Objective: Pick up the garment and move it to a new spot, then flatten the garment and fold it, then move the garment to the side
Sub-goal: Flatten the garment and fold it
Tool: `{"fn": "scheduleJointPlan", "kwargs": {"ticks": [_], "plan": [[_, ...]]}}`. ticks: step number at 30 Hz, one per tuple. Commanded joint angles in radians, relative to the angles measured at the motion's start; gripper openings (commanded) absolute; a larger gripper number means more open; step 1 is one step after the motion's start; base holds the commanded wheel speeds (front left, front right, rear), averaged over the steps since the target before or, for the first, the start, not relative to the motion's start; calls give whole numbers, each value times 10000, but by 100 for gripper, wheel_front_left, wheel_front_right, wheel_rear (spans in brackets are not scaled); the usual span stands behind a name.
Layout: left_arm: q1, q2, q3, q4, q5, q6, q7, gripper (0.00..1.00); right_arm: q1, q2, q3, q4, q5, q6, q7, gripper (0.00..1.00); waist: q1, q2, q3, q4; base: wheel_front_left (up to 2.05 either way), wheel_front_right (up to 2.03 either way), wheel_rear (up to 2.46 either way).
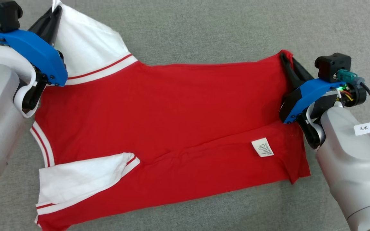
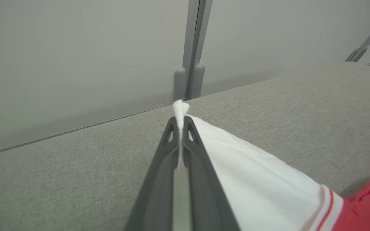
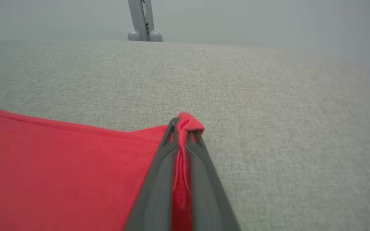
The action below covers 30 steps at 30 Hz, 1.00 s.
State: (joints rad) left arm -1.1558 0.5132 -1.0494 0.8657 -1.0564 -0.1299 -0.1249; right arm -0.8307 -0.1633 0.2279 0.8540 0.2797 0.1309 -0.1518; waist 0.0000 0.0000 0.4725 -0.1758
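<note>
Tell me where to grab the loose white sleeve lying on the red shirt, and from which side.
Probably its striped cuff, coming from the robot's right: that end lies free on the red body and points that way, while the other end is sewn on.

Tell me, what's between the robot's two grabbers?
In the head view, the garment stretches between the left gripper and right gripper, each shut on one end.

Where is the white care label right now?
Head view: the label lies on the red shirt, right of centre, below the corner that the right gripper pinches.
</note>
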Motion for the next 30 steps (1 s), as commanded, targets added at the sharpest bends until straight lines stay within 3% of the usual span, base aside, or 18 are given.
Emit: {"fn": "scheduleJointPlan", "kwargs": {"ticks": [1, 8, 17, 30], "plan": [[-201, -34, -38, -13, -63, -8, -371, 0, -297, -73, -50, 221, -196, -2, -246, 0, 0, 0, -86, 108, 0, 0, 0], [321, -80, -335, -903, -283, -9, -1110, 0, -339, -118, -69, 893, -336, -1, -760, 0, 0, 0, -445, 542, 0, 0, 0], [1600, 483, 141, -2922, -92, 12, -1407, 0, 277, -317, -193, 1074, -313, -1, -1105, 0, 0, 0, -848, 980, 0, 0, 0], [5482, 904, 1914, -6960, 1140, 1364, -1410, 0, 1778, -540, -1038, -291, -507, -1, -1142, 0, 0, 0, -1359, 1589, 0, 0, 0]]}}
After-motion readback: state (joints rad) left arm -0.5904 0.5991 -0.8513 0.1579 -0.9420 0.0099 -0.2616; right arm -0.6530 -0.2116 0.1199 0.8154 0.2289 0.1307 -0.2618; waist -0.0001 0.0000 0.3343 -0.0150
